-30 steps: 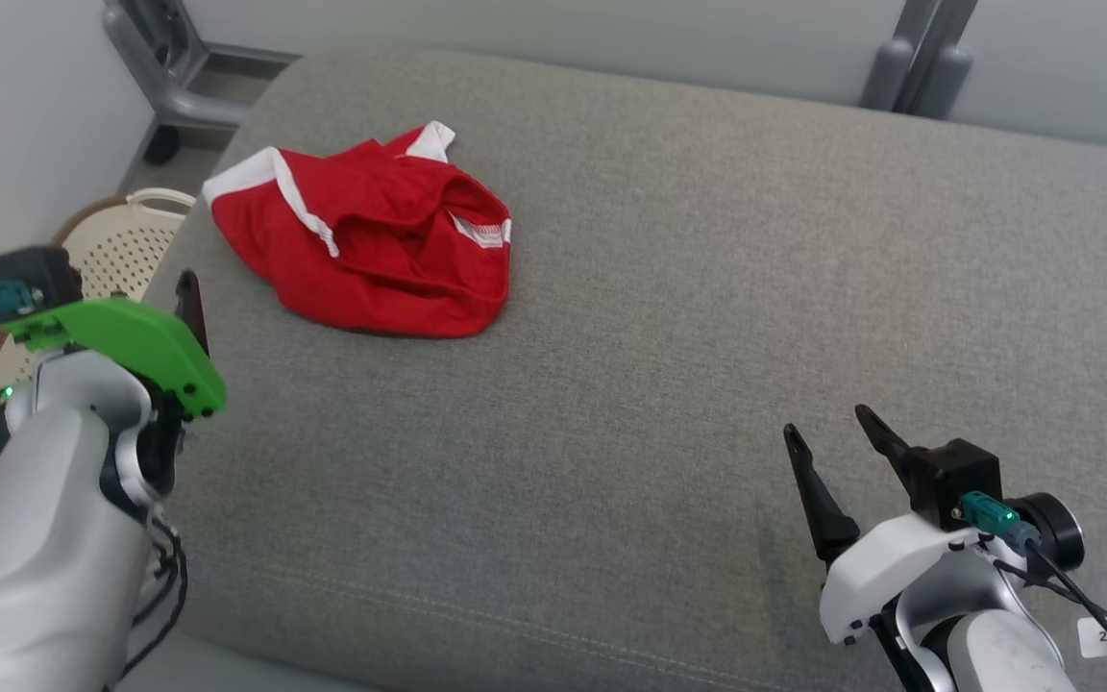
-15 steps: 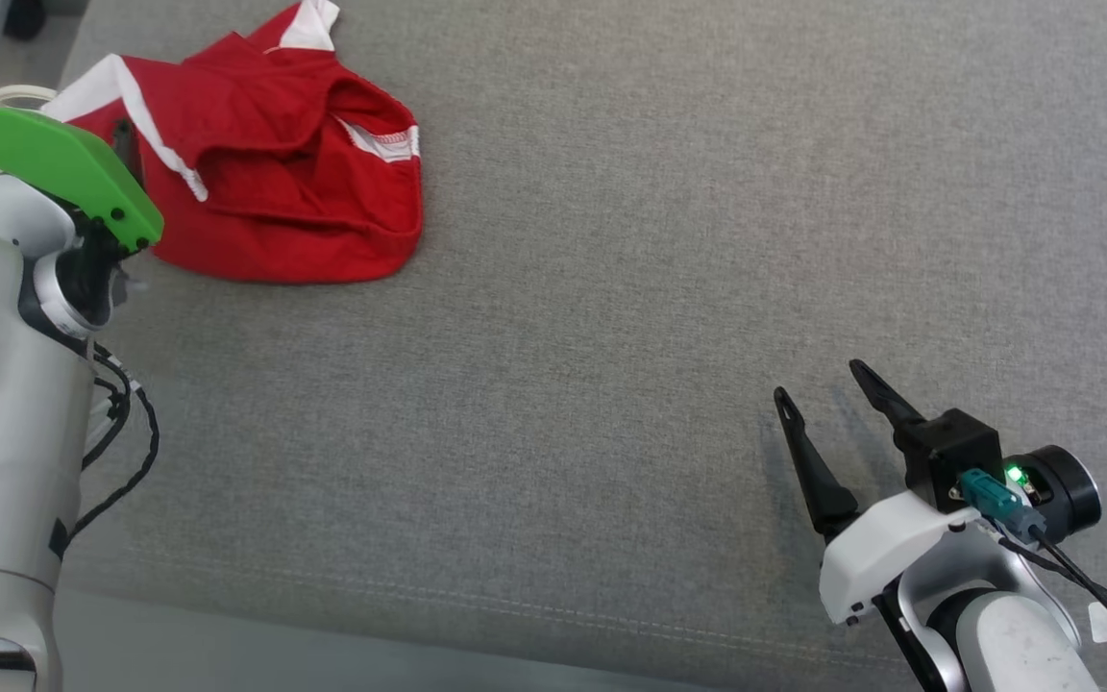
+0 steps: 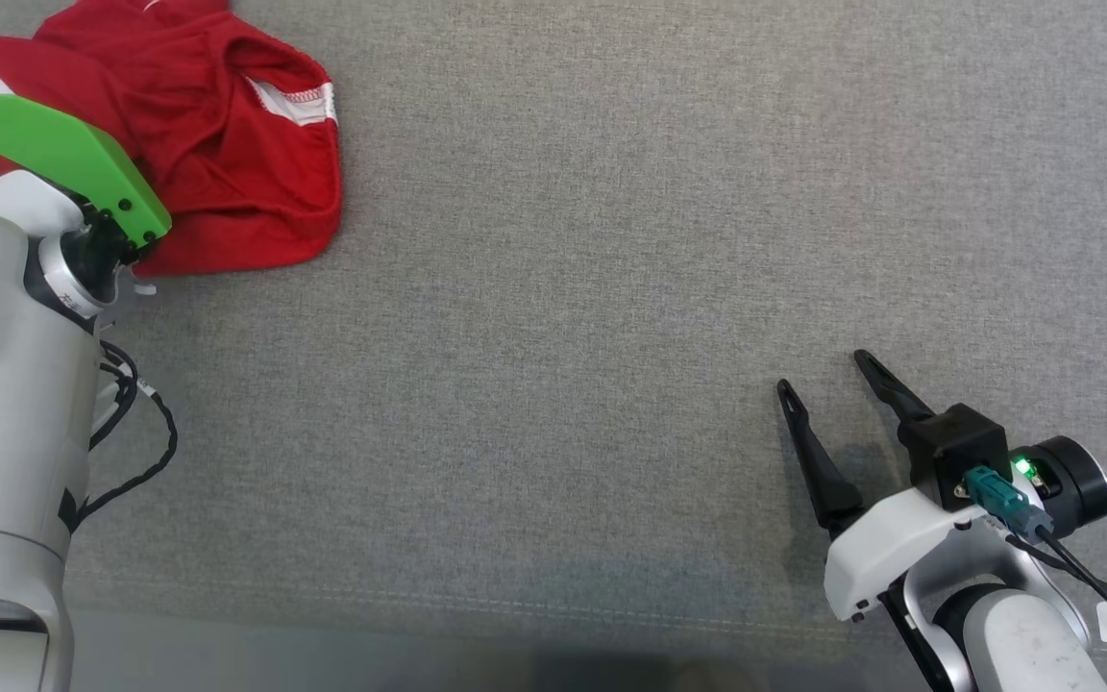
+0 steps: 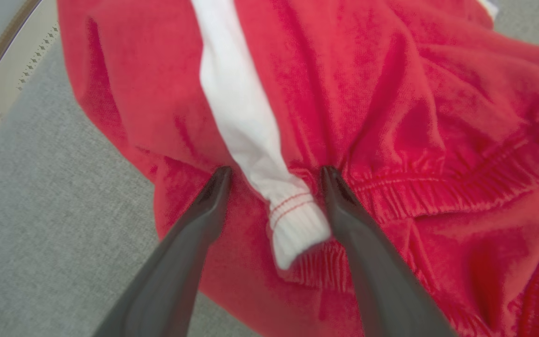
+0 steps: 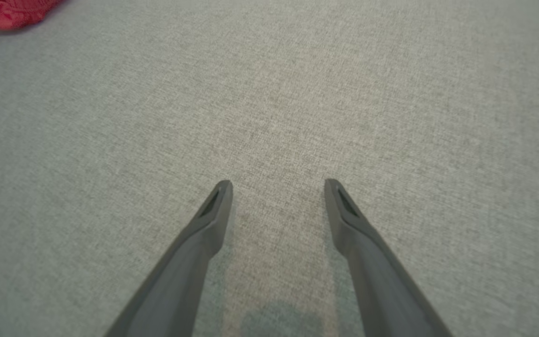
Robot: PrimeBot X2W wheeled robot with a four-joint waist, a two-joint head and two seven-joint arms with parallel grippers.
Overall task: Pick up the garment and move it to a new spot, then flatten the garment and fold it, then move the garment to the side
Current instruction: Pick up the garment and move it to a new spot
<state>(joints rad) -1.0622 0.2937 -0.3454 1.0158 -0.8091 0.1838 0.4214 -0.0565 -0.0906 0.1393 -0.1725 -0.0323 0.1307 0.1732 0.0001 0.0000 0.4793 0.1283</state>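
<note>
Nearest the robot, the right claw [image 3: 823,371] hovers low over bare grey cushion [image 3: 563,288], its fingers spread apart and holding nothing, well away from the work. Farther out on the left, under the green wrist cover [image 3: 54,154], the left claw [image 4: 274,169] is also spread wide. Its tips are down at the crumpled red garment [image 3: 227,125], one on each side of the white stripe [image 4: 236,93] near the gathered waistband, but no cloth is pinched yet. The garment lies bunched at the cushion's far left corner, with a pale perforated basket [image 4: 7,61] just beyond the edge. I judge the task is barely begun, at the first grasp. The lift, the move to a new spot, flattening, folding and setting aside are all left to do.
</note>
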